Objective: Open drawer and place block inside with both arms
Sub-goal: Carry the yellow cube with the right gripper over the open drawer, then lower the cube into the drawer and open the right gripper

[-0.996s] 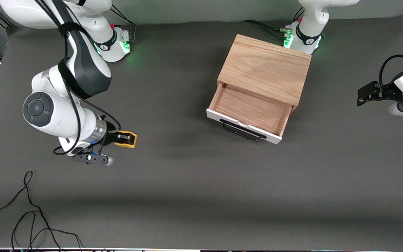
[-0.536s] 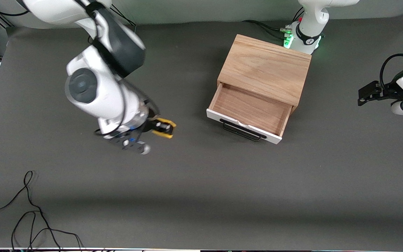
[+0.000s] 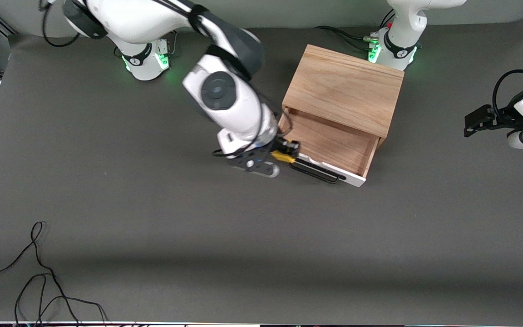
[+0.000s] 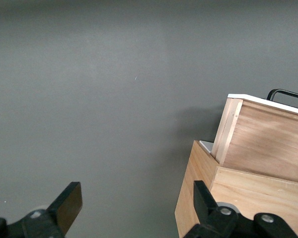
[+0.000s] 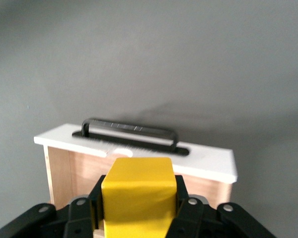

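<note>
Your right gripper (image 3: 284, 153) pinches the block (image 3: 283, 157) between its fingers, and in the front view you see it in the air over the corner of the open drawer (image 3: 323, 147) that lies toward the right arm's end of the table, close above the white front panel (image 3: 353, 178). Only a thin yellow sliver of the block shows there, under the black fingers. The drawer stands pulled out of the oak box (image 3: 344, 90), its light wood floor bare, and its black wire handle (image 3: 314, 170) runs along the panel on the side nearer the front camera. Your left gripper (image 3: 469, 123) waits over the table (image 3: 261, 236) at the left arm's end, well apart from the box. A loose black cable (image 3: 37, 272) lies on the table near the front camera, toward the right arm's end.

From the left wrist view, you see the left gripper's two fingertips (image 4: 69, 202) spread wide with nothing between them, and the box (image 4: 198, 198) with the drawer's wooden side (image 4: 263, 144) sticking out of it.

From the right wrist view, the block (image 5: 137, 196) sits squarely clamped between the two black fingers (image 5: 188, 204). Past it you look down on the drawer's white front panel (image 5: 208, 161) and the black handle (image 5: 130, 131).
</note>
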Available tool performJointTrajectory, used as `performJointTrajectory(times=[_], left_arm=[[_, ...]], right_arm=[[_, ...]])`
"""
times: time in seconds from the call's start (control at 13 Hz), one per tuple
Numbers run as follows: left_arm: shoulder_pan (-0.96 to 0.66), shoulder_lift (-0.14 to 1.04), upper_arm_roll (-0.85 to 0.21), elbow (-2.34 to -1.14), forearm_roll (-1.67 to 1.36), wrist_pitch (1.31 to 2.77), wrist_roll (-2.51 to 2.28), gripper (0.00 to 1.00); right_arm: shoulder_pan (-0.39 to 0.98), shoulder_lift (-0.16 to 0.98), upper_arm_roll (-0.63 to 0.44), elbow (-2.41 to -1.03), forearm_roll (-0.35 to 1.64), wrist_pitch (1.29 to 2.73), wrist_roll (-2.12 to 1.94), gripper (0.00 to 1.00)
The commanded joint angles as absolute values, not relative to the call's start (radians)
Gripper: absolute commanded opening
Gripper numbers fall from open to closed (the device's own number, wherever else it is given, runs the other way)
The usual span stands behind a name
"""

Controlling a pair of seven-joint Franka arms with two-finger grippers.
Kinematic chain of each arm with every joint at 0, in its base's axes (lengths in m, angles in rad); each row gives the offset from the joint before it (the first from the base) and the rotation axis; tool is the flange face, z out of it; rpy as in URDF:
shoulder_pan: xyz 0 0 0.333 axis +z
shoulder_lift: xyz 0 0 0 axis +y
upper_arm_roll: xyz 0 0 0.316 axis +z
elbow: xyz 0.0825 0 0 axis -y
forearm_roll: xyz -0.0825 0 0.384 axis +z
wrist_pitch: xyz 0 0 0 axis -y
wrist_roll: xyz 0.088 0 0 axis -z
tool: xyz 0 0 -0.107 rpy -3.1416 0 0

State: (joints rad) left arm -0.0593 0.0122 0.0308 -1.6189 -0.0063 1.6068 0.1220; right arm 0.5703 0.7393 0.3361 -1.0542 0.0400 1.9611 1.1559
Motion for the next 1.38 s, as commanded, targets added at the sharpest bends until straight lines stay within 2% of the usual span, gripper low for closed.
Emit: performJointTrajectory(times=[0.0, 0.77, 0.92, 1.23, 1.3], left_arm=[[-0.069, -0.017, 0.034, -1.643, -0.002, 1.6, 0.107, 1.0], [-0.069, -0.017, 0.034, -1.643, -0.002, 1.6, 0.107, 1.0], [-0.069, -0.017, 0.034, -1.643, -0.002, 1.6, 0.107, 1.0], [-0.071, -0.017, 0.034, -1.643, -0.002, 1.6, 0.107, 1.0], [-0.071, -0.017, 0.034, -1.643, -0.002, 1.6, 0.107, 1.0]], right_arm=[[0.659, 0.801, 0.328, -0.979, -0.021, 1.953, 1.261, 0.08], [0.744, 0.89, 0.327, -0.991, -0.129, 1.99, 1.357, 0.11], [0.749, 0.902, 0.328, -1.006, -0.152, 1.994, 1.364, 0.18], [0.752, 0.92, 0.327, -1.008, -0.16, 1.996, 1.379, 0.24], [0.752, 0.922, 0.328, -1.008, -0.158, 1.996, 1.381, 0.29]])
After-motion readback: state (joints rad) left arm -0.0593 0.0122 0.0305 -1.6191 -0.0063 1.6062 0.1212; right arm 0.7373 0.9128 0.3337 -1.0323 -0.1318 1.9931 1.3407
